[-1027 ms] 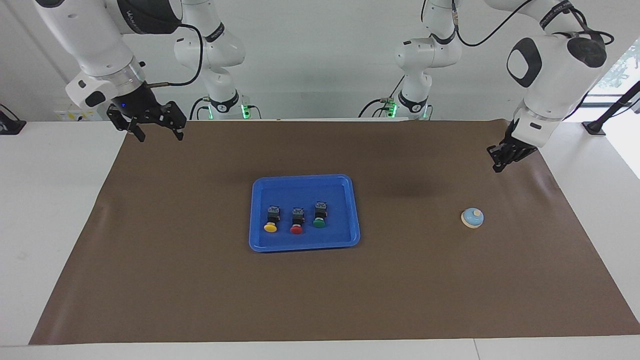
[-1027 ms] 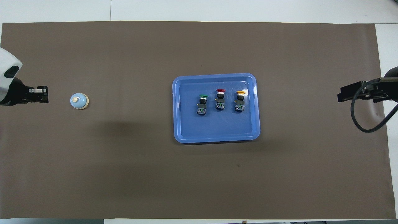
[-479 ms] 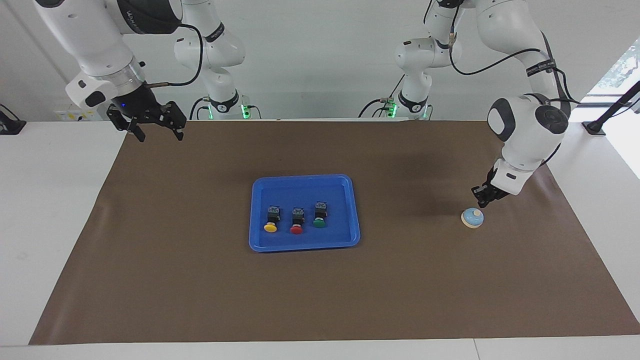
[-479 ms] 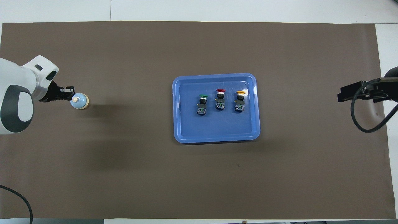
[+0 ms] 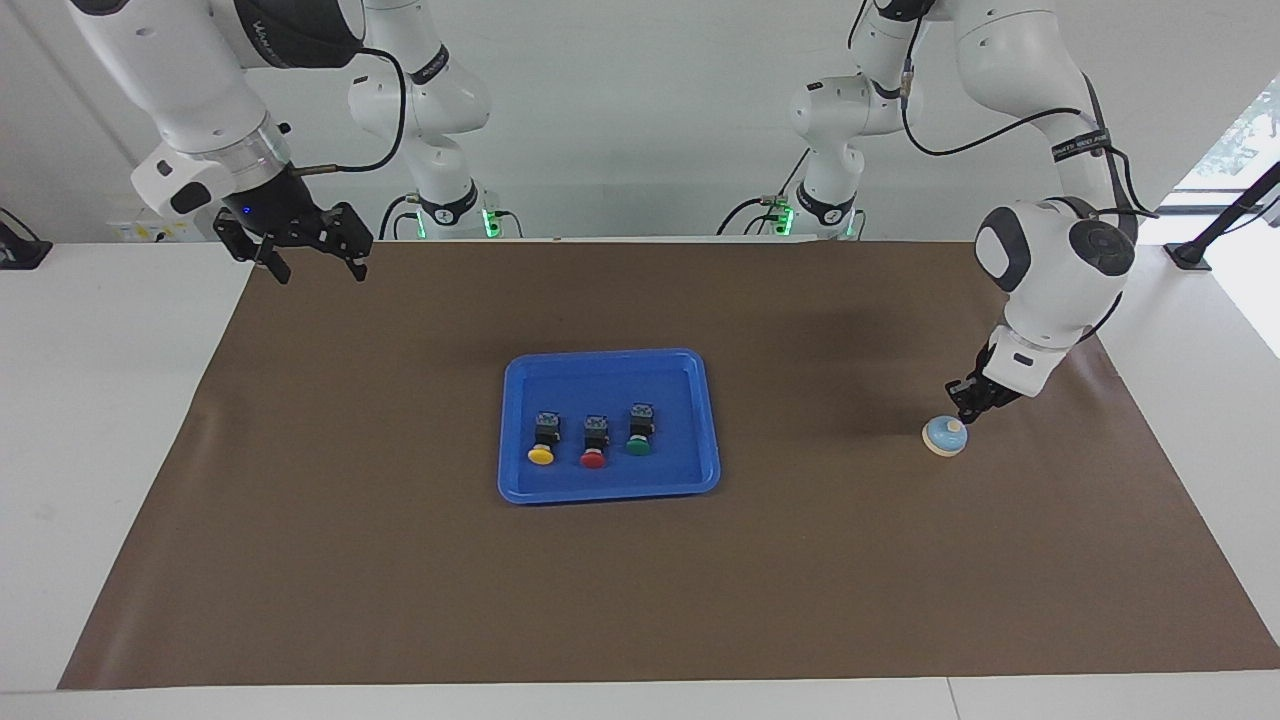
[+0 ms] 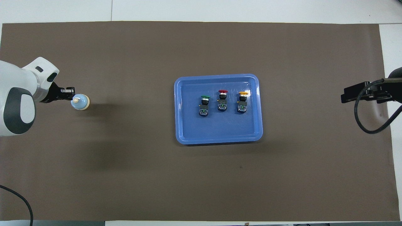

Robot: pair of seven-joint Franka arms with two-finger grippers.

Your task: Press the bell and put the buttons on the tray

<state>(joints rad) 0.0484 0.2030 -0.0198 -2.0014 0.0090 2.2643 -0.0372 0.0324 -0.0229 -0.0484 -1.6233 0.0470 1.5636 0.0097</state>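
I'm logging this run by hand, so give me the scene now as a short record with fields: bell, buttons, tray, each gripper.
bell: on the brown mat, toward the left arm's end
buttons: yellow, red and green, all lying in the tray
tray: blue, mid-table
left gripper: shut, tips at the bell's knob
right gripper: open, waiting above its end of the mat

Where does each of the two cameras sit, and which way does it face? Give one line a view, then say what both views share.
Facing view: high across the table, facing the robots; shows most of both arms, the left gripper shut at the bell's knob, the right gripper open over its end of the mat.
Overhead view: above the robots' end, looking steeply down; only the left arm's wrist and gripper and the right gripper show.
Shared: mat, bell, and the blue tray with the yellow button, red button and green button, half a turn apart.
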